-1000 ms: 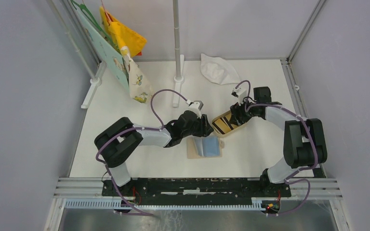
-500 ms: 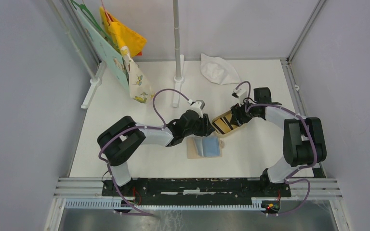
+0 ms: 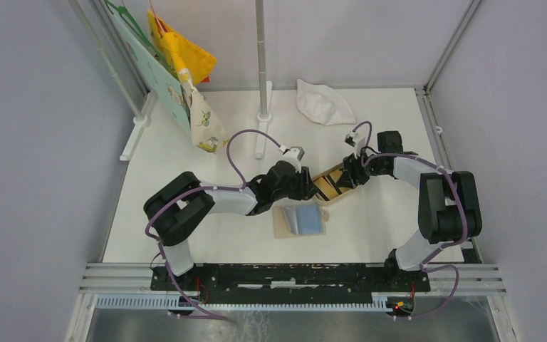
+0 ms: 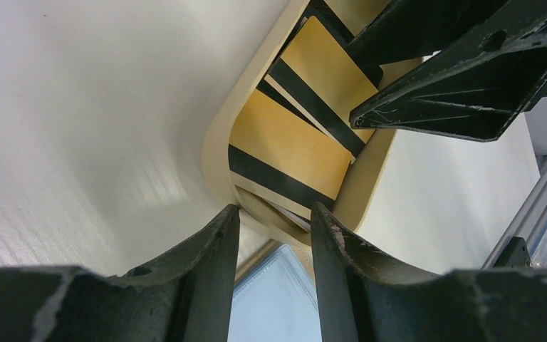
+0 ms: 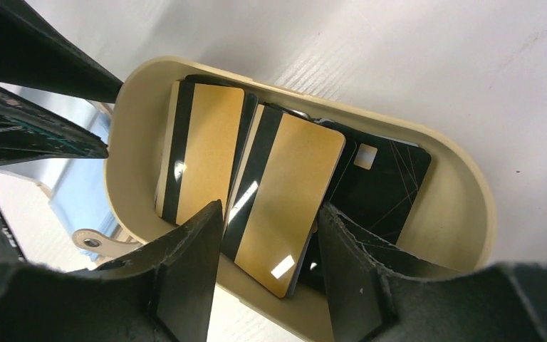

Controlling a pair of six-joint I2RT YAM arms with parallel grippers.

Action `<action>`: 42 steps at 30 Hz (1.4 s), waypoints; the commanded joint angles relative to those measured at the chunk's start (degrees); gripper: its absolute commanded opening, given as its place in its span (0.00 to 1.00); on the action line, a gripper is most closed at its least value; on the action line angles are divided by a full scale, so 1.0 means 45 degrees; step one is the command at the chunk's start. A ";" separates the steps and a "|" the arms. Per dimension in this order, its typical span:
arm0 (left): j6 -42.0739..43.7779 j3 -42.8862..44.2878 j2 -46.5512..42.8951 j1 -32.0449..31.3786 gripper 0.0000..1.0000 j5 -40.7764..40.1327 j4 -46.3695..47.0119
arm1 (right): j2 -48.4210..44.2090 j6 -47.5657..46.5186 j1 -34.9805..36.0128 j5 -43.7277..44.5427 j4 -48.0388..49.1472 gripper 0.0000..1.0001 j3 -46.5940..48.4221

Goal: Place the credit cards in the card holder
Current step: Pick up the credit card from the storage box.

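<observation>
Over the tan oval tray [image 5: 470, 206], the left gripper [image 4: 274, 214] is hanging parted astride its near rim, probably steadying it. The right gripper [image 5: 269, 208], fingers [image 5: 185, 271] apart, is straddling one orange credit card [image 5: 292, 178] to pinch its long edges; the other cards [image 5: 388, 185] are lying overlapped in the tray, and the card holder [image 3: 303, 221] is waiting open on the desk [image 3: 171, 157] just beside it.

We see two orange-yellow cards [image 5: 288, 196], each with a black stripe down one side. A black card [image 5: 392, 185] has thin pale lines and a small white square. The tray [image 5: 470, 214] is tan. The holder [image 3: 303, 221] is beige with light blue inside. The table [image 3: 185, 164] is white. Far left is a yellow cloth [image 3: 185, 53].
</observation>
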 commanded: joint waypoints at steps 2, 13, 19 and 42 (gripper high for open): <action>-0.0013 0.0471 0.0084 -0.0049 0.47 0.0133 0.0203 | 0.0261 0.0949 -0.0323 -0.2537 0.0206 0.56 0.0096; 0.0154 0.0784 0.0230 -0.0053 0.45 0.0024 -0.0091 | 0.0618 0.2029 -0.0543 -0.4011 0.0882 0.55 -0.0198; 0.0395 0.1210 0.0257 -0.0033 0.44 -0.0236 -0.0489 | 0.0740 0.2375 -0.0565 -0.3812 0.0929 0.55 -0.0159; 0.1190 0.2922 0.1246 0.0706 0.44 0.0153 -0.1120 | 0.0596 0.2833 -0.1579 -0.2983 0.0852 0.49 -0.0042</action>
